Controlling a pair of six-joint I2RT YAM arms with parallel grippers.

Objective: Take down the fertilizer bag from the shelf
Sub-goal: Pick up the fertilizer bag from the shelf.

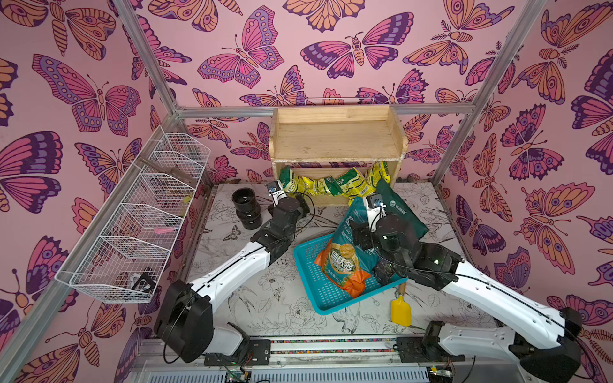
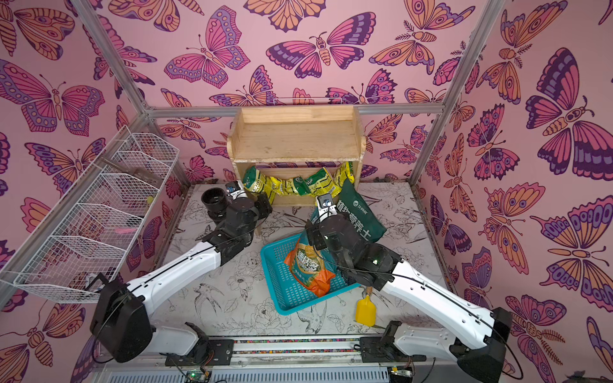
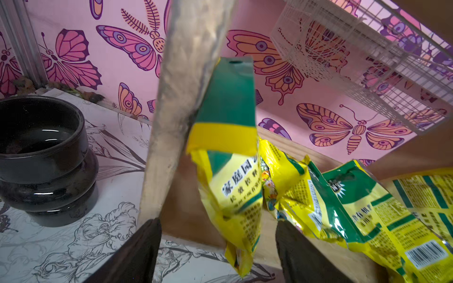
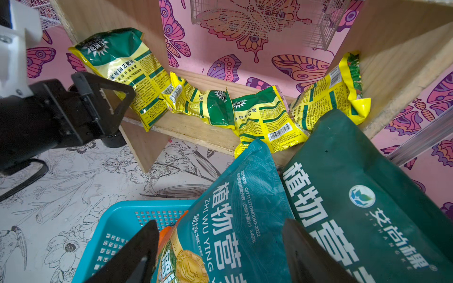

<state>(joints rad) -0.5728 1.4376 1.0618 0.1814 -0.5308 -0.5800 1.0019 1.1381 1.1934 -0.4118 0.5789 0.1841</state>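
My left claw (image 3: 217,221) gapes wide around the leftmost fertilizer bag (image 3: 230,186), gripping nothing. That bag still leans on the lower tier of the shelf (image 1: 335,139), at its left end. My right claw (image 4: 220,221) hangs open and empty, so gripping and lifting down both remain.

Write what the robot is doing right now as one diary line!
left jaws: open, at leftmost yellow fertilizer bag | right jaws: open over teal soil bag | wooden shelf: yellow bags on lower tier
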